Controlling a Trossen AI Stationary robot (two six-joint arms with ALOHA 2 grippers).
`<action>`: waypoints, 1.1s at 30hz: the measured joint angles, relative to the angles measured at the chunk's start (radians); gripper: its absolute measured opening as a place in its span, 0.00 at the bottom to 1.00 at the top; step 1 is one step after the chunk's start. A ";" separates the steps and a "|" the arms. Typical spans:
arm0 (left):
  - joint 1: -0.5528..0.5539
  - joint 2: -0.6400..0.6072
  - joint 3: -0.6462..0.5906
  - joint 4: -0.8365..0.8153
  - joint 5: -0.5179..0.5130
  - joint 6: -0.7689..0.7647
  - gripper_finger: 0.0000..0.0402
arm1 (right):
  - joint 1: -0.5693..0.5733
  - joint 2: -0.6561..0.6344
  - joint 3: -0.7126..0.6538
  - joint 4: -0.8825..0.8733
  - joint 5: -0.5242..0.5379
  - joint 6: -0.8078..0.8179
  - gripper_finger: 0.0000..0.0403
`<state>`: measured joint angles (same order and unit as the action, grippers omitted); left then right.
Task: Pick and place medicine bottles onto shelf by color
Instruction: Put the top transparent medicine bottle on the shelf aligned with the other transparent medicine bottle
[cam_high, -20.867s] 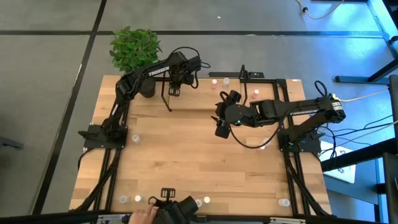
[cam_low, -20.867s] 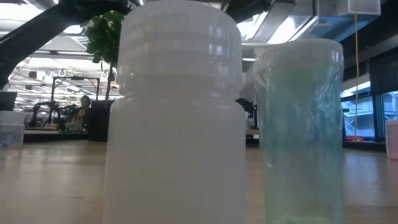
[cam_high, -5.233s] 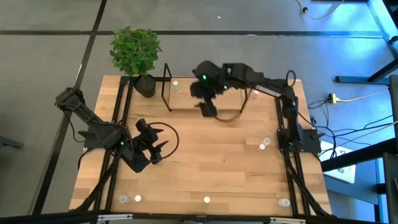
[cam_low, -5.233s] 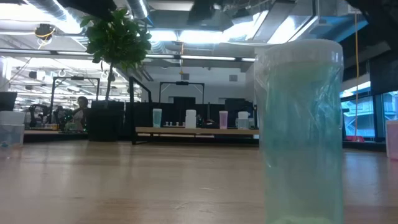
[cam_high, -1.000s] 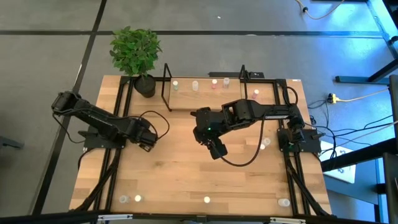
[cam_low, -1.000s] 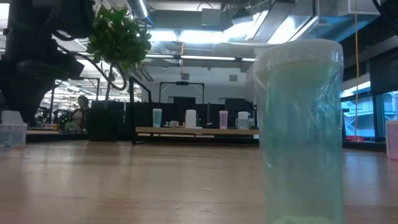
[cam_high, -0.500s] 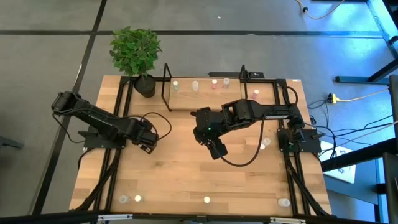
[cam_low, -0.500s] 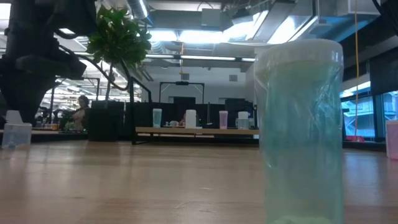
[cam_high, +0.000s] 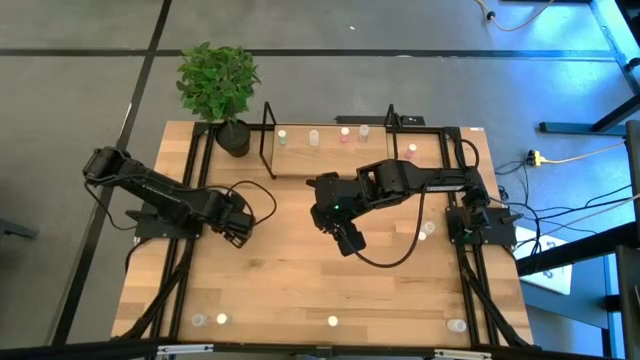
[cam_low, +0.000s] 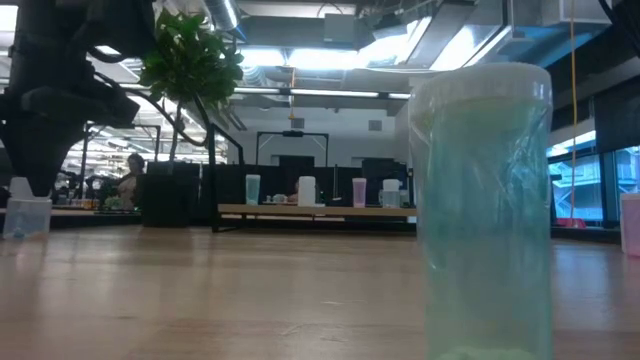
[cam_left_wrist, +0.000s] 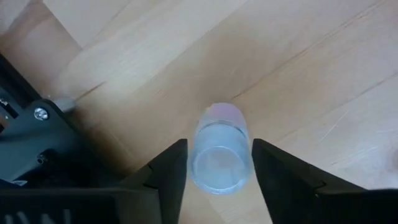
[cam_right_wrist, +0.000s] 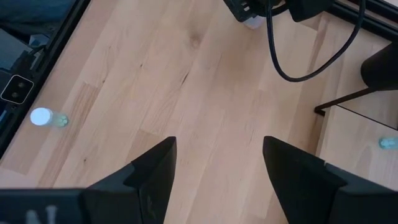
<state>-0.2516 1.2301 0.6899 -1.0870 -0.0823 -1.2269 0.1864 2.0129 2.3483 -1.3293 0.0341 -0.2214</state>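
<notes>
High view, looking straight down on the wooden table: the left gripper sits low at the nine o'clock side of the tabletop, its arm reaching in from the left edge. The right gripper hangs near the table's centre. The shelf, a pale board in a black wire frame, stands at twelve o'clock beside a potted plant. Four small bottles stand in a row on it. Further loose bottles rest along the six o'clock edge and near three o'clock.

Low view, level with the tabletop: a tall greenish translucent bottle fills the right of the scene, close to the lens. Far across the table the shelf carries pale green, white, pink and white bottles. At the far left a dark gripper stands over a small clear bottle.

Left wrist view: the left gripper has its two dark fingers apart, one on each side of an upright clear bottle with a whitish cap. The fingers stand just beside its walls; I cannot tell whether they touch it.

Right wrist view: the right gripper has its fingers spread wide over bare wood, holding nothing. A small white-capped bottle lies well apart from it.
</notes>
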 joint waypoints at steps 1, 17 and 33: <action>0.000 0.000 0.000 0.000 0.002 0.000 0.40 | 0.000 0.000 0.000 0.000 0.000 0.000 0.60; 0.000 0.001 0.038 0.108 0.038 0.076 0.31 | 0.011 -0.013 0.002 -0.083 0.092 0.034 0.60; 0.069 0.243 0.356 0.136 -0.070 0.448 0.30 | -0.006 -0.202 0.006 -0.089 0.103 0.186 0.60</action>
<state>-0.1824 1.4729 1.0462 -0.9512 -0.1520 -0.7786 0.1806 1.8111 2.3546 -1.4185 0.1372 -0.0350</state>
